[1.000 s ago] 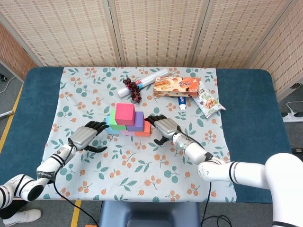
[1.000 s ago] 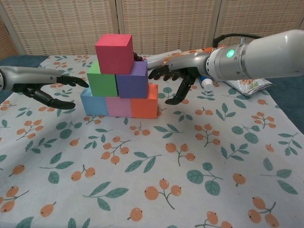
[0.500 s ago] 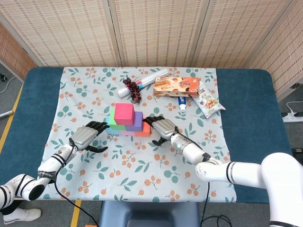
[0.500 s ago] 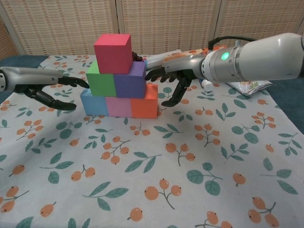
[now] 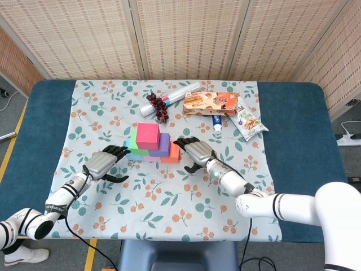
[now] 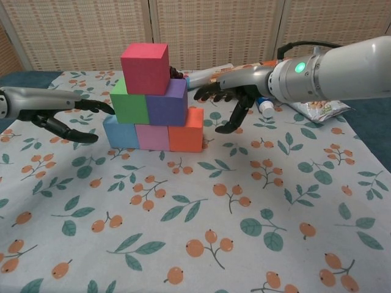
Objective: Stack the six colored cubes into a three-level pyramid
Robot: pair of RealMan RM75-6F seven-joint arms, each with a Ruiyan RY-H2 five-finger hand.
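Your right hand point(image 6: 235, 97) backs off pyramid point(image 6: 153, 101); both hands' fingers spread, empty, left hand point(image 6: 64, 113) beside blue cube point(image 6: 120, 133).

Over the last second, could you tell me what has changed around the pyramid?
The right hand moved in against the stack's right side, then drew back, leaving a gap; it holds nothing. The pyramid stayed three levels high with the red cube on top, and the left hand kept its place, open beside it.

toothpaste tube point(image 6: 265, 108): partly behind right hand point(image 6: 229, 101) | snack bag point(image 6: 317, 110): half hidden by forearm
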